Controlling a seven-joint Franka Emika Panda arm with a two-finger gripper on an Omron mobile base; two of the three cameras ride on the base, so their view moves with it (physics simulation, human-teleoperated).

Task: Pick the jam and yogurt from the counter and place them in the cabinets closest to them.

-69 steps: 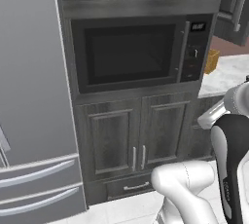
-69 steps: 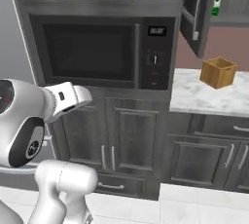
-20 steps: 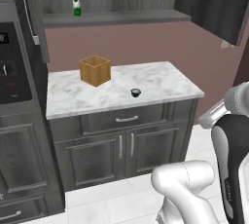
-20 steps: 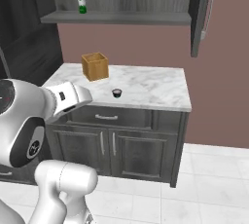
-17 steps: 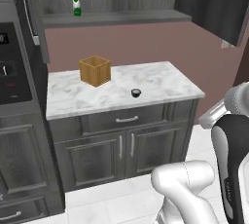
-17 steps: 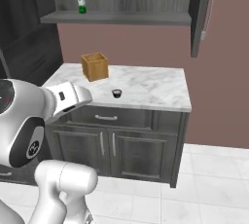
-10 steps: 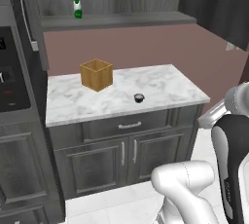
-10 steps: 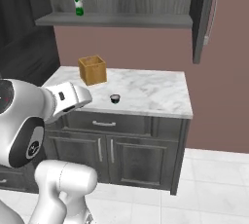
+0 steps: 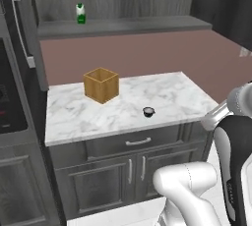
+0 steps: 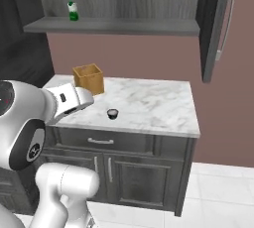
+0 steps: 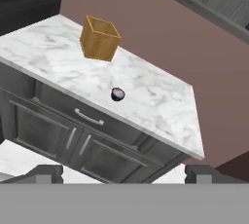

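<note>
The counter [image 9: 167, 97], a white marble slab over dark grey cupboards, carries a small dark cup [image 9: 148, 112] near its front edge, standing upright and alone, above the drawer handle [image 9: 138, 142]. Whether the cup is jam or yogurt I cannot tell. An open wooden box [image 9: 101, 85] sits well apart from it, towards the counter's back left. Above, the cabinet shelf [image 9: 147, 23] holds a green-and-white bottle [image 9: 80, 14] at its left end, and a cabinet door [image 10: 216, 24] stands open on the right. In the hand view the gripper [image 11: 125, 173] hangs out in front of the counter, its fingers [image 11: 48, 172] spread wide and holding nothing.
</note>
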